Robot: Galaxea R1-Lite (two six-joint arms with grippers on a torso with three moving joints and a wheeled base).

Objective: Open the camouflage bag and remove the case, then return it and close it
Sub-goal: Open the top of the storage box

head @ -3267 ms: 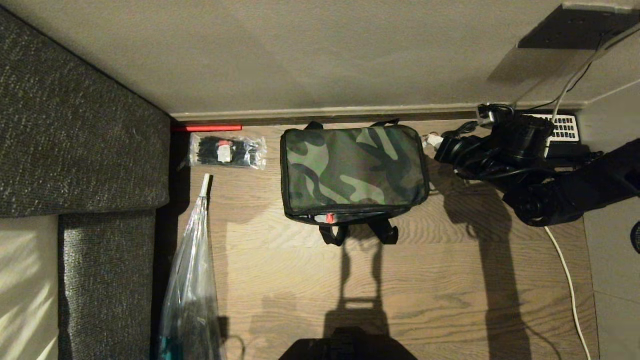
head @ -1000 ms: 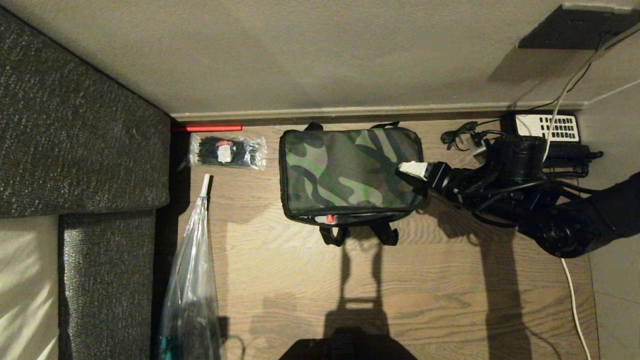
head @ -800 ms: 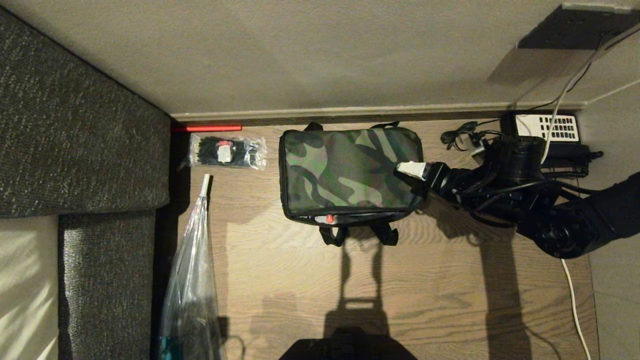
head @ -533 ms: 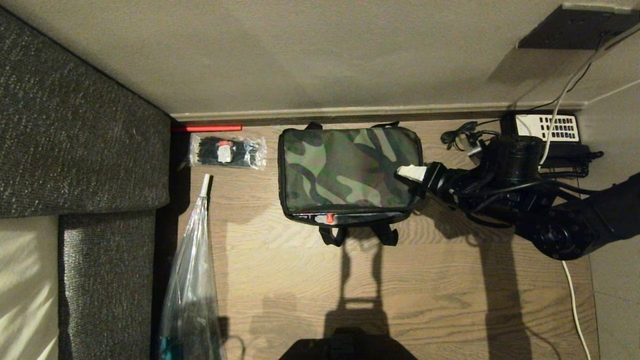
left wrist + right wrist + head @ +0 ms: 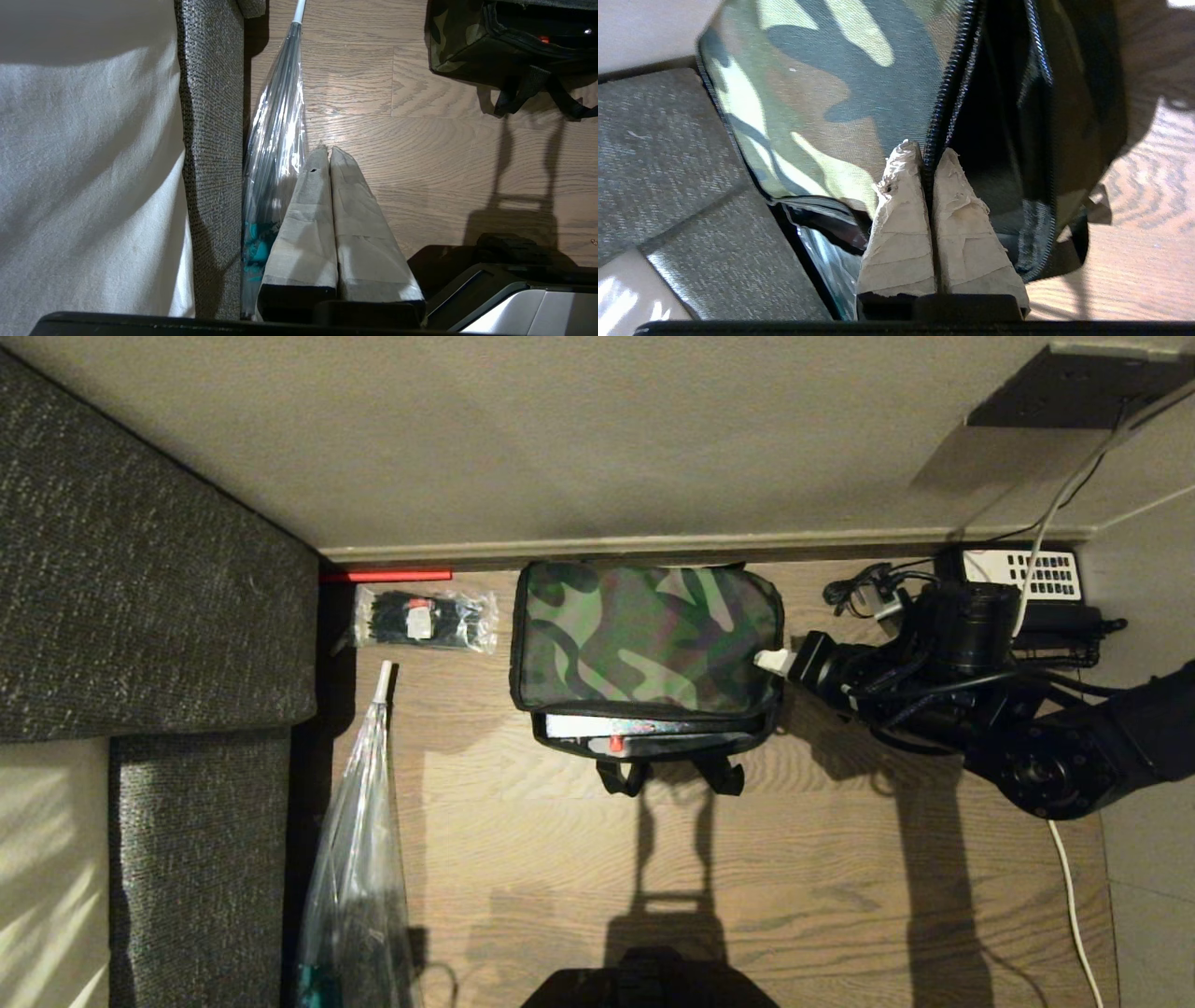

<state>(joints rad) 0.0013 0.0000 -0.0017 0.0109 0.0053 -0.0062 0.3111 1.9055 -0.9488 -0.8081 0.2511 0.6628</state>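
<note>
The camouflage bag lies on the wood floor against the wall, its green lid raised at the front. In the gap under the lid shows a glittery edge of the case with a small red latch. My right gripper is at the bag's right side, shut on the lid's zipper edge, one finger on the camouflage top and one on the underside. My left gripper is parked high and shut, empty, well away from the bag.
A clear packet of black cable ties lies left of the bag. A wrapped umbrella leans along the grey sofa. A telephone and cables sit behind the right arm.
The right gripper came in from the right and shut on the lid's right edge. The lid has since lifted toward the wall, opening a gap that shows the case.
</note>
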